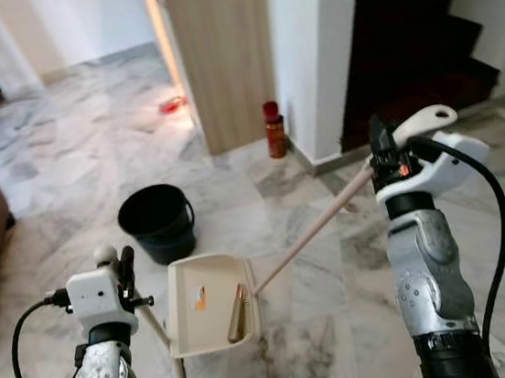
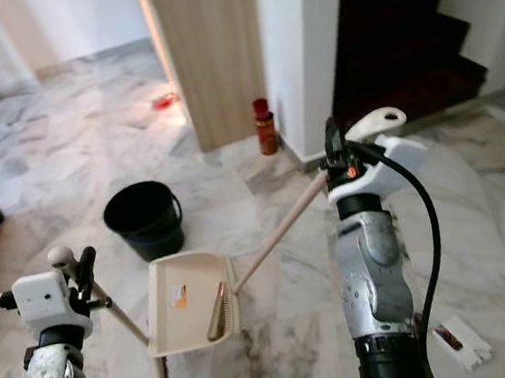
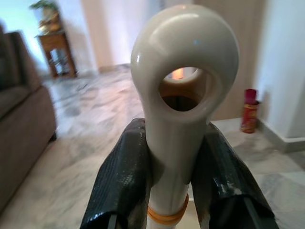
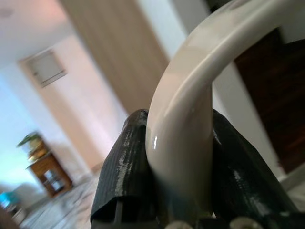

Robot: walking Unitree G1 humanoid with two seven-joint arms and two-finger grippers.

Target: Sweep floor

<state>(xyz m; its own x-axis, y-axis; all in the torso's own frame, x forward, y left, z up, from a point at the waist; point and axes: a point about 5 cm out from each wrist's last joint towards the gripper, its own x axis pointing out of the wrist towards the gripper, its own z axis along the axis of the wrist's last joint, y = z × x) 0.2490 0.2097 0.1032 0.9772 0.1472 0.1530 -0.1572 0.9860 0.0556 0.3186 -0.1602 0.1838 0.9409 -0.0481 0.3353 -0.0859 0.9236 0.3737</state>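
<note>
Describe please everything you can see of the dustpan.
The dustpan is a cream tray of plastic-looking material with raised side walls, held above the marble floor just in front of the black bucket. A long pale handle rises diagonally from it to the right gripper, whose fingers are shut on its looped end. An orange mark and a brownish comb-like strip show inside.

No readable text; orange sticker on dustpan (image 1: 213,302) illegible.

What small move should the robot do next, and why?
Probably the right gripper, shut on the long handle, should swing the beige plastic dustpan toward the round black bucket: a small orange scrap lies in the pan, and the bucket stands just behind it. The left gripper holds the broom stick.
</note>
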